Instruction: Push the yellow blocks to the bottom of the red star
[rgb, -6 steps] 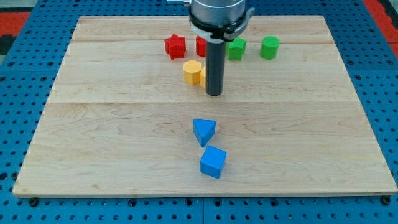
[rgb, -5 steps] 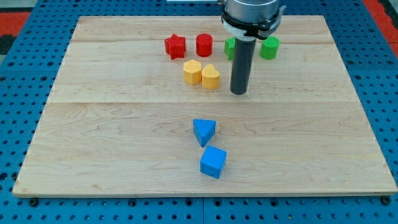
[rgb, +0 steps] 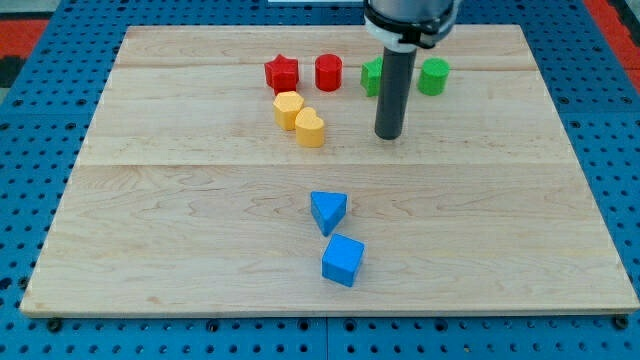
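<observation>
The red star (rgb: 282, 73) lies near the view's top, left of centre. A yellow hexagonal block (rgb: 288, 108) sits just below it, slightly to the right. A yellow heart-shaped block (rgb: 310, 128) touches the hexagon's lower right. My tip (rgb: 388, 135) rests on the board to the right of the yellow heart, well apart from it, touching no block.
A red cylinder (rgb: 328, 72) stands right of the star. A green star (rgb: 372, 77) is partly hidden behind my rod, and a green cylinder (rgb: 434, 76) stands right of it. A blue triangle (rgb: 328, 211) and a blue cube (rgb: 343, 260) lie lower down, near the middle.
The two yellow blocks now lie further left, closer under the red star. My tip moved right from beside the yellow blocks, then slightly up.
</observation>
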